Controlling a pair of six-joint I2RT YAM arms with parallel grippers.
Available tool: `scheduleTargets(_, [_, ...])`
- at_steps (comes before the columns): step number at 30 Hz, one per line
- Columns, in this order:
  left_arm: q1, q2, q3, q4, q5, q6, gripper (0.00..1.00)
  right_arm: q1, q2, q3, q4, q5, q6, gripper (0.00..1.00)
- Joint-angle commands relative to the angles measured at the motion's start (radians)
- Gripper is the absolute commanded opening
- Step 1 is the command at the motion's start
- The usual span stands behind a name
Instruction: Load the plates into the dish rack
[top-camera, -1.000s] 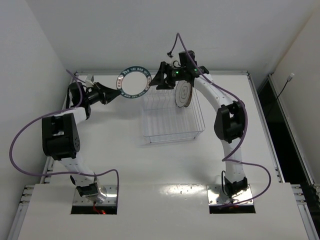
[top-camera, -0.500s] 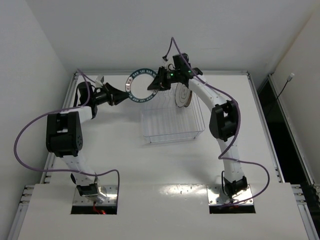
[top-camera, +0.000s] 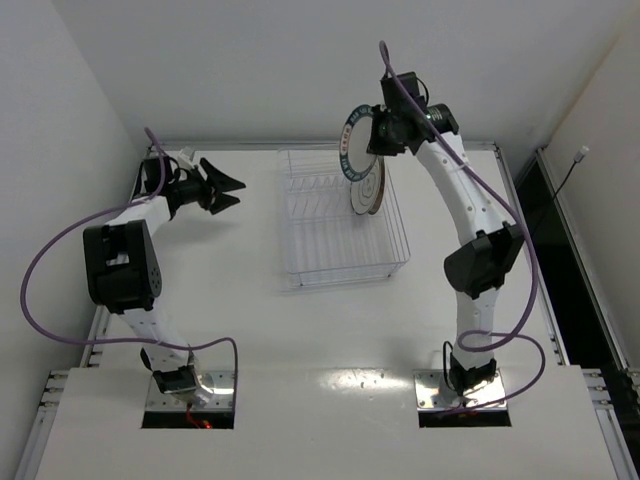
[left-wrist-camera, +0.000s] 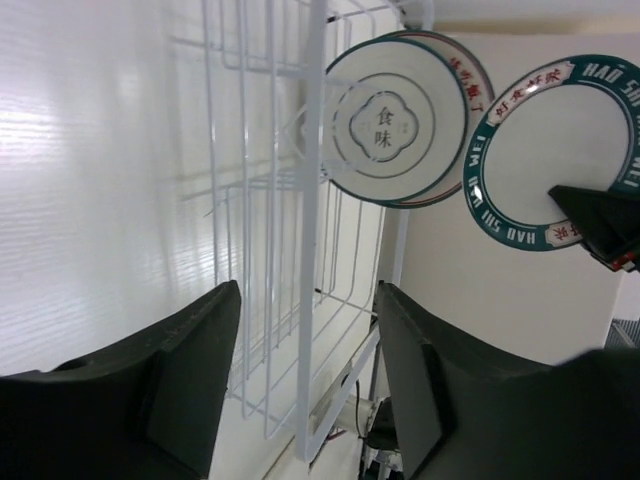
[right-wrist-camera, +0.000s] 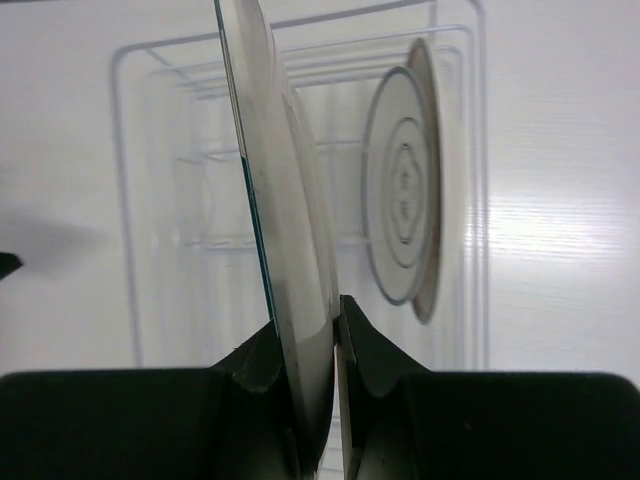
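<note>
Right pincer (right-wrist-camera: 335, 330) clamps the teal-rimmed round white plate (right-wrist-camera: 285, 200) on edge, the thin-wire dish rack (top-camera: 340, 250) below; it should descend upright into a free slot beside two racked plates (right-wrist-camera: 405, 200). Left pincer (top-camera: 228, 188) gapes empty.

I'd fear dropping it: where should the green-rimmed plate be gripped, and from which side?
By its rim, edge-on. The green-rimmed plate is thin, flat and upright, so the right gripper pinches the edge with one finger on each face, coming from the side away from the dish rack. That leaves the opposite edge free to enter it.
</note>
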Motion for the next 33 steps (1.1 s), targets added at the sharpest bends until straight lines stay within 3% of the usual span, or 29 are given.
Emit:
scheduleTargets(1, [0.005, 0.022, 0.022, -0.07, -0.013, 0.064, 0.55, 0.032, 0.0, 0.025, -0.091, 0.196, -0.087, 0.0])
scheduleTargets(8, [0.024, 0.031, 0.032, -0.11, -0.031, 0.096, 0.66, 0.091, 0.053, 0.039, -0.115, 0.334, -0.17, 0.0])
scheduleTargets(21, [0.042, 0.051, 0.032, -0.168, -0.04, 0.159, 0.68, 0.1, 0.171, -0.006, -0.068, 0.373, -0.21, 0.0])
scheduleTargets(27, [0.062, 0.071, 0.032, -0.208, -0.04, 0.197, 0.71, 0.091, 0.181, -0.015, -0.026, 0.296, -0.201, 0.08])
scheduleTargets(30, [0.062, 0.071, 0.022, -0.208, -0.04, 0.197, 0.72, 0.081, 0.181, -0.015, -0.026, 0.278, -0.201, 0.16])
scheduleTargets(31, [0.062, 0.071, 0.022, -0.208, -0.04, 0.197, 0.72, 0.081, 0.181, -0.015, -0.026, 0.278, -0.201, 0.26])
scheduleTargets(33, [0.062, 0.071, 0.022, -0.208, -0.04, 0.197, 0.72, 0.072, 0.181, -0.006, -0.036, 0.253, -0.191, 0.28])
